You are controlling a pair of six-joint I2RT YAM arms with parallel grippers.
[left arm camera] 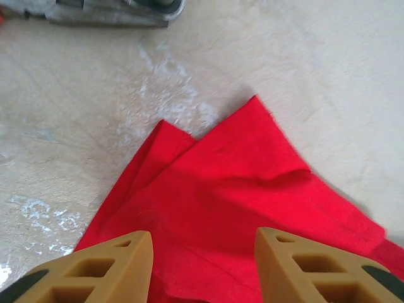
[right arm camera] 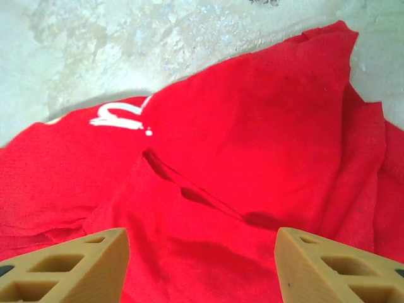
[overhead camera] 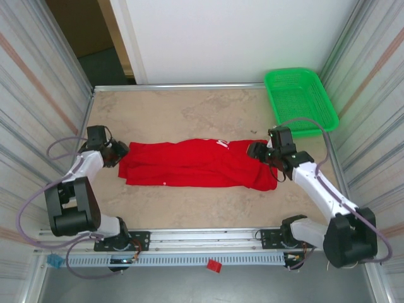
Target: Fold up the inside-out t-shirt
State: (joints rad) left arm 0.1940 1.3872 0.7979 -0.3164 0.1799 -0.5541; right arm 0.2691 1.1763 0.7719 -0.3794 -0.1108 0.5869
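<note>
The inside-out t-shirt (overhead camera: 199,164), bright red, lies folded into a long flat band across the middle of the table. A bit of white lettering (overhead camera: 222,144) peeks out on its far edge. My left gripper (overhead camera: 120,153) hovers at the shirt's left end, jaws open, nothing between them. In the left wrist view the tan fingers (left arm camera: 120,265) stand apart over the t-shirt (left arm camera: 240,189) and its corner. My right gripper (overhead camera: 255,150) sits at the right end, open too. The right wrist view has its fingers (right arm camera: 322,262) wide apart above the t-shirt (right arm camera: 252,139).
A green plastic mesh basket (overhead camera: 300,101) stands at the back right corner. Corrugated walls close both sides, and a metal rail (overhead camera: 202,243) runs along the near edge. Bare beige tabletop (overhead camera: 189,110) lies behind the shirt.
</note>
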